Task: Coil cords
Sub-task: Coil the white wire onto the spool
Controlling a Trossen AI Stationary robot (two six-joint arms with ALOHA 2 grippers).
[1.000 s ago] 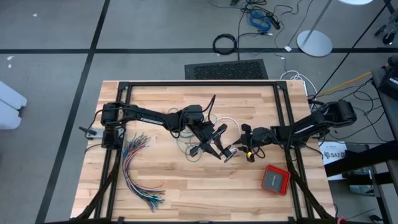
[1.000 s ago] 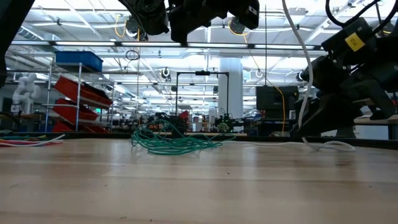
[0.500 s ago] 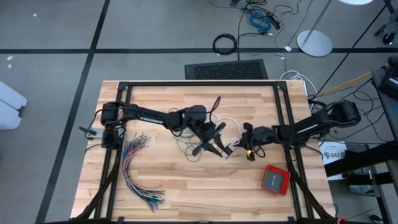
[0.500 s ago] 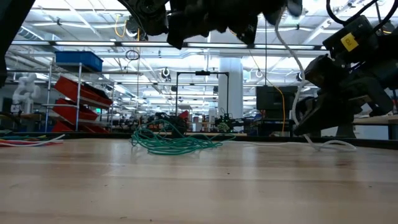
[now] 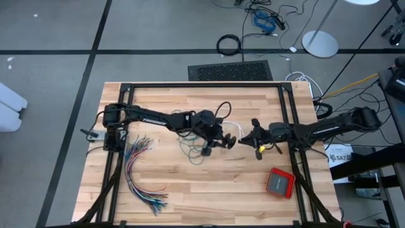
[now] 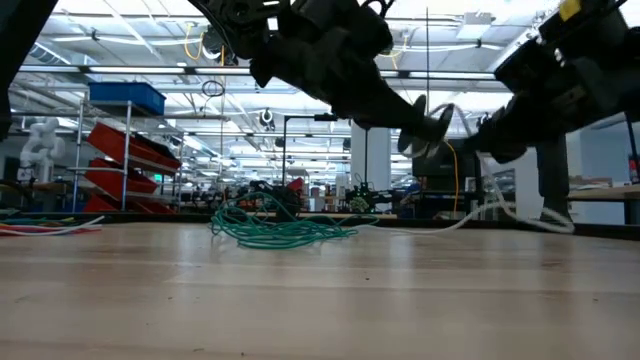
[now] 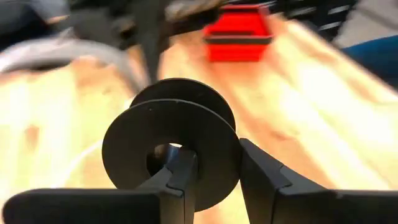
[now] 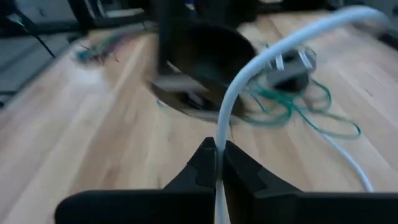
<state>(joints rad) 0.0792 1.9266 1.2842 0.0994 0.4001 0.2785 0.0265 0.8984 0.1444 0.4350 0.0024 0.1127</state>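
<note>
Pincer, right [image 8: 217, 163]: clenched on white cord [image 8: 249, 81], centre-right of high view, just beside left one. Left pincer [image 7: 211, 174] grasping black spool [image 7: 171, 146] by its flange, frame centre. Teal-green cord [image 6: 280, 230] loose in a tangle on worktop [image 5: 190, 190], lower left of spool. Multi-colour wire bundle [image 5: 142, 174] lower left; red box [image 5: 280, 183] lower right.

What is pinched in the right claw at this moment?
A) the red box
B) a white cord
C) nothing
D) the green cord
B: the right wrist view shows the right claw shut on the white cord, which rises from between its tips, while the green cord lies loose on the table.
</note>
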